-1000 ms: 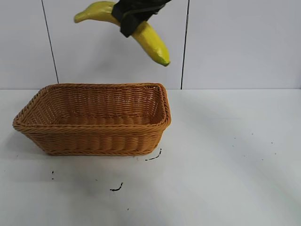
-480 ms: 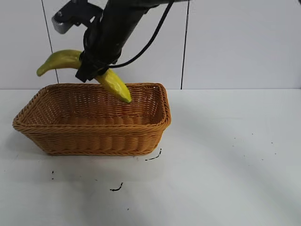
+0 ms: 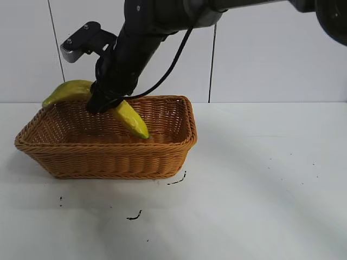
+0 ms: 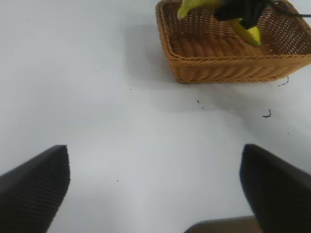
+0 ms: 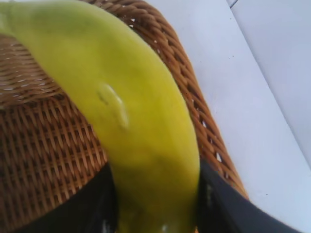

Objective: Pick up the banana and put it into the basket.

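- The right gripper (image 3: 103, 102) is clamped on the banana (image 3: 130, 118) near its middle, over the basket (image 3: 108, 157), at about rim height.
- One end of the banana dips inside the basket toward the floor; the other end pokes out past the far left rim (image 3: 51, 105), roughly level with it.
- To place it well, I'd judge the fruit should be turned to lie along the basket's length so both ends clear the rim, then lowered until it is close to the weave before the fingers part; letting go from here risks it landing propped on the rim.
- The wrist view shows the banana (image 5: 131, 126) just over the wicker (image 5: 43, 145) near one corner, though it fills too much of the view to judge the remaining gap.
- The left gripper (image 4: 155, 194) is parked well away over bare table (image 4: 97, 97), its fingers spread apart.
- No brand, label or writing shows anywhere; the dark specks on the table (image 3: 135, 216) look like scuffs, not letters.
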